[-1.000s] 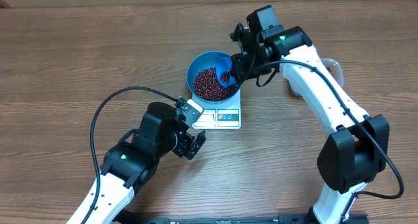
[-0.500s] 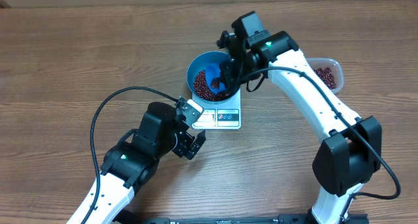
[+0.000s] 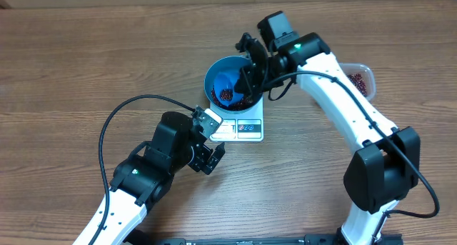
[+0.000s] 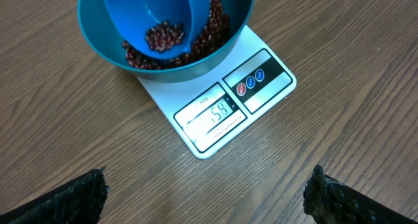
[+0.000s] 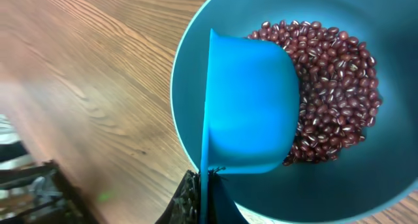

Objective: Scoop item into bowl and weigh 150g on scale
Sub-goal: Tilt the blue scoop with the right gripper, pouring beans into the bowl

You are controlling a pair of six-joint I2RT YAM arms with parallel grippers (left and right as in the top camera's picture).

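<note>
Brown wood-grain planks make up the surface [image 3: 71, 59], and one of each thing sits on it: one white scale [image 4: 264, 96], one light blue bowl [image 3: 211, 79] on the scale's platform, and one clear tub [image 3: 361, 79] off to the right, partly behind the right arm.

The scale's grey display [image 4: 215, 113] shows dark digits that look like 59. A thin stroke in front of them may be a 1, but I cannot tell. A tiny "400" is printed above the display. Beside it on a dark strip are three round buttons [image 4: 251, 81], one red and two blue, with symbols too small to read.

Glossy red-brown beans [image 5: 333, 87] lie heaped in the bottom of the bowl. A second lot of beans shows in the tub.

The right gripper [image 3: 248, 72] has its jaws closed tight on the handle of the single blue scoop [image 5: 251, 106]. The scoop's cup is down inside the bowl, over the left part of the bean heap. From the left wrist view a small cluster of beans lies in the cup.

The left gripper [image 3: 213, 140] hangs near the scale's front edge. Its jaws are spread wide with nothing between them, and they touch neither scale nor bowl.

A second ago the scoop was at the bowl's right rim. It has since swung in over the bowl's middle, and the right arm has shifted enough to uncover the tub. The left arm has not moved.
</note>
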